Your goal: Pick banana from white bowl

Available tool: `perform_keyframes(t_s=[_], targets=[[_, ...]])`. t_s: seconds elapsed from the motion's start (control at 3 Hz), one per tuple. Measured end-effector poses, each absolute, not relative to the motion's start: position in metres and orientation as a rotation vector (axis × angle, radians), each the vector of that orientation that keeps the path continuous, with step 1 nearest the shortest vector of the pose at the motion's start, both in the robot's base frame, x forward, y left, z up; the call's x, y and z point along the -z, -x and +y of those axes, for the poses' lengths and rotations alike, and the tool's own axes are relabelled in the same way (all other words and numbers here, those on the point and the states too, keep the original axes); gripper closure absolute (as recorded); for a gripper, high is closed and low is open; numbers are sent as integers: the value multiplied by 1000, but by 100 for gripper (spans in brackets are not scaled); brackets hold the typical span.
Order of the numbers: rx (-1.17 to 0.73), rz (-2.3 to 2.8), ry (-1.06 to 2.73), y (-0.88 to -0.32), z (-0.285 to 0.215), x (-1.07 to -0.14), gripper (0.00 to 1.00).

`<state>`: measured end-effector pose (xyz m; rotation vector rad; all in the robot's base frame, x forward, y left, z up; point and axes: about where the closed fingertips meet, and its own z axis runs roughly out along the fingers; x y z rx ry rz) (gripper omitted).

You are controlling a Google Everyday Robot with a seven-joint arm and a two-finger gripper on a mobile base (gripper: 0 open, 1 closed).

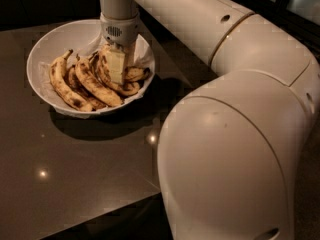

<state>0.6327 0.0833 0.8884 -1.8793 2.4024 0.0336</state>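
Note:
The white bowl (56,37) sits on the dark table at the upper left, lined with crumpled white paper. Several spotted yellow bananas lie in it. The longer bananas of the bunch (75,86) fill the left and middle. A shorter, plump banana (134,75) lies at the right side, partly hidden, and its stem does not show. My gripper (116,76) points straight down into the bowl and is set among the bananas, right next to the plump banana and touching the pile.
My arm's large white elbow and forearm (235,134) fill the right half of the view and hide the table there. The dark glossy table (75,184) runs to its front edge at the lower left.

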Motion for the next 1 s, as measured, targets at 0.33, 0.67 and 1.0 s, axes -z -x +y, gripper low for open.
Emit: perform_keyframes(t_s=[0.33, 0.67, 1.0], targets=[[-34, 2402, 1879, -633, 83, -888, 60], [-34, 2402, 1879, -633, 83, -888, 36], [-34, 2402, 1879, -633, 83, -888, 13]])
